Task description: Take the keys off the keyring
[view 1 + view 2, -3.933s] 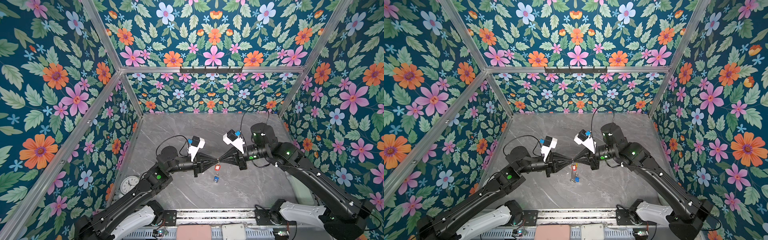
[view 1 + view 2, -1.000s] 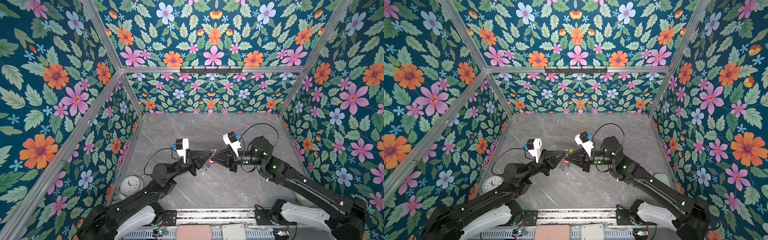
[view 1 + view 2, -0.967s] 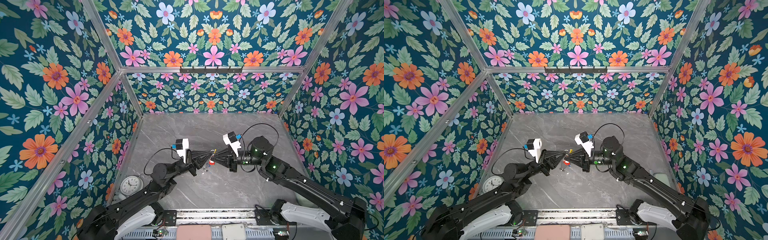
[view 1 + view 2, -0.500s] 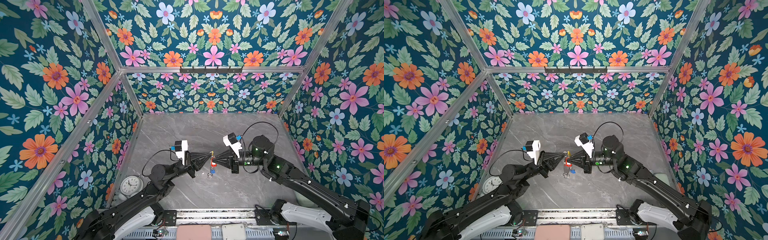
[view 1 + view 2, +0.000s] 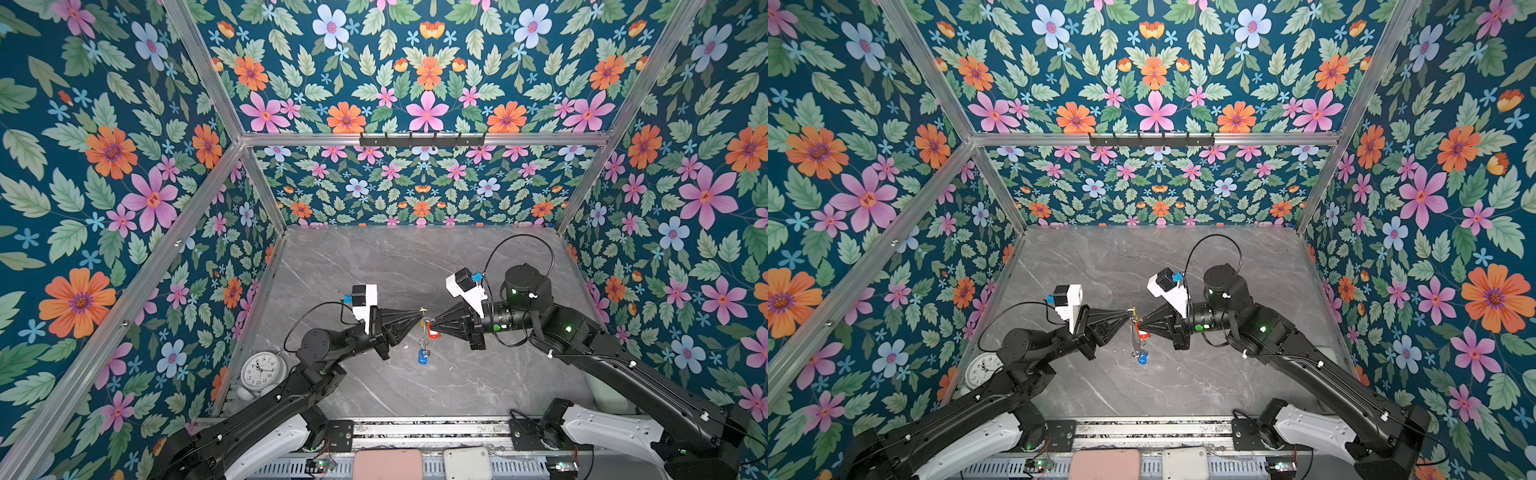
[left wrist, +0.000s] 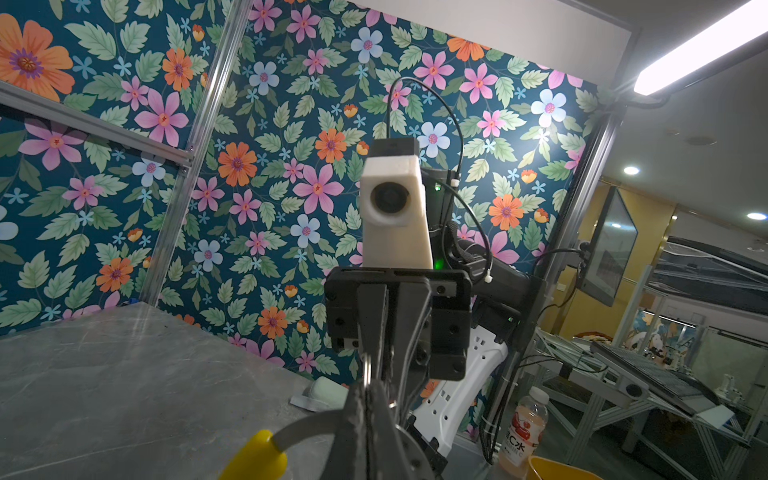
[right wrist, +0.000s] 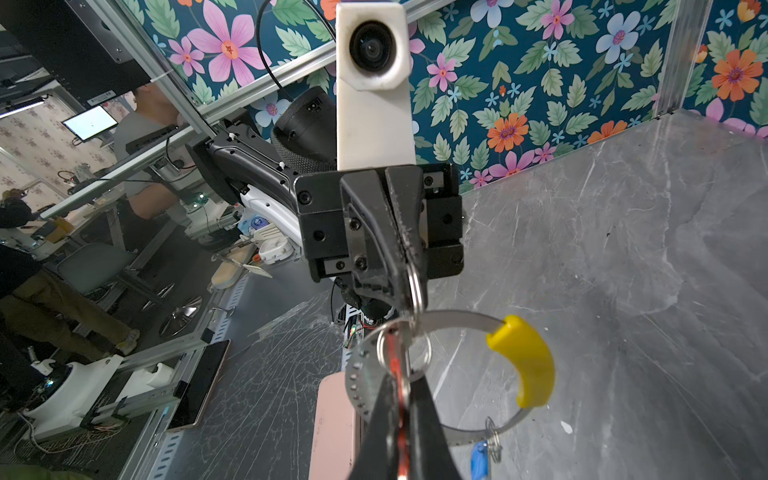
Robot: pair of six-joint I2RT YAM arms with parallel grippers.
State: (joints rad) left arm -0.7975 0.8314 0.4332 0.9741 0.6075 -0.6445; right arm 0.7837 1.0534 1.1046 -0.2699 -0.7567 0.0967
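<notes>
Two claws meet tip to tip above the middle of the counter (image 5: 395, 270), well apart from the clock (image 5: 259, 370) at its left edge. The left claw (image 5: 417, 318) is closed on the grey band of the keyring (image 7: 457, 318), close to its yellow segment (image 7: 523, 361), so the ring hangs edge-on in mid-air in both top views. The blue-tagged key (image 5: 423, 356) dangles from the ring's lowest part. The red-tagged key (image 7: 395, 365) is pinched flat in the closed right claw (image 5: 432, 326), with its small silver loop threaded on the band. I judge that neither key is off yet.

The main risk is the right claw pulling before that loop reaches the ring's opening. That could drag the thin band out of the left claw's narrow hold, or let the slim tag slip free, and either way ring and keys would drop to the counter. A twist could also swing the blue-tagged key into a snag.
</notes>
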